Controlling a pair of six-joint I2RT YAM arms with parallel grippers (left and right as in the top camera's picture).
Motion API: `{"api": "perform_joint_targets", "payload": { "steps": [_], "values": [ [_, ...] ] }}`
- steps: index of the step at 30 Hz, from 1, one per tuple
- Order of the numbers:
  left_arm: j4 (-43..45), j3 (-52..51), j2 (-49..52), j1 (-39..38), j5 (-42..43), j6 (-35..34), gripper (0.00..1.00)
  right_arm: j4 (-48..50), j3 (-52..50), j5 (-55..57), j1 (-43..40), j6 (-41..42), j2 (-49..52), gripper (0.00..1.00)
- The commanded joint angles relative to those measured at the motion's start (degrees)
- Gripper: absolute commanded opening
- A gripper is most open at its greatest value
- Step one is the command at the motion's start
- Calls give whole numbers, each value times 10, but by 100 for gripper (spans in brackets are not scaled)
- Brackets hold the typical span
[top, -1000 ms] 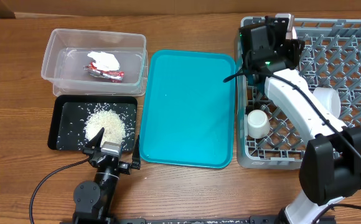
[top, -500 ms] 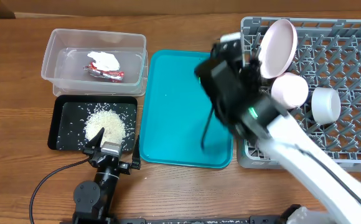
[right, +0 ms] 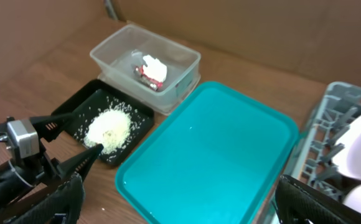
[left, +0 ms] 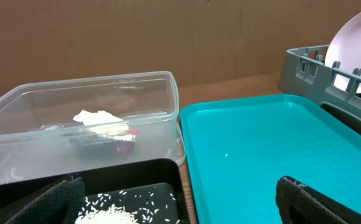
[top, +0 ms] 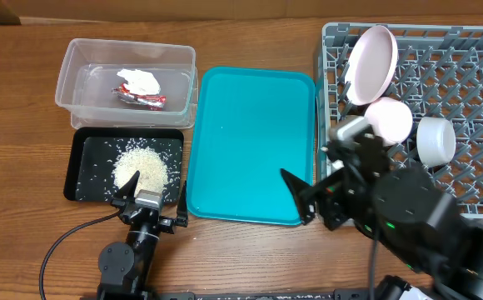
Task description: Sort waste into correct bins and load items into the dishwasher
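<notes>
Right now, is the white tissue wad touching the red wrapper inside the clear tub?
Touching. The overhead view shows the tissue wad lying on the red wrapper in the clear tub, overlapping its upper edge with no gap between them.

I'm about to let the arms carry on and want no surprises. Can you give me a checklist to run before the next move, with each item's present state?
1. Red wrapper and tissue in the clear tub: ok.
2. Rice in the black tray: ok.
3. Teal tray bare: ok.
4. Plate, pink bowl and white-grey bowl in the dish rack: ok.
5. Left pincer and right pincer open, holding nothing: ok.
6. Chopsticks and small cup loaded: cannot tell; the right arm covers the rack's front.
</notes>
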Motion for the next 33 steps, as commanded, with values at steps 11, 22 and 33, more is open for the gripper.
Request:
{"api": "perform_joint_targets", "payload": {
  "steps": [11, 22, 33],
  "values": [
    [-1, -2, -3, 4, 4, -3, 100, -31, -26, 148, -82, -13, -115, 100],
    [-1, -2, -3, 4, 4, -3, 100, 206, -295, -158, -370, -90, -256, 100],
    [-1, -2, -3, 4, 4, -3, 100, 314, -612, -183, -396, -88, -462, 100]
  ]
}}
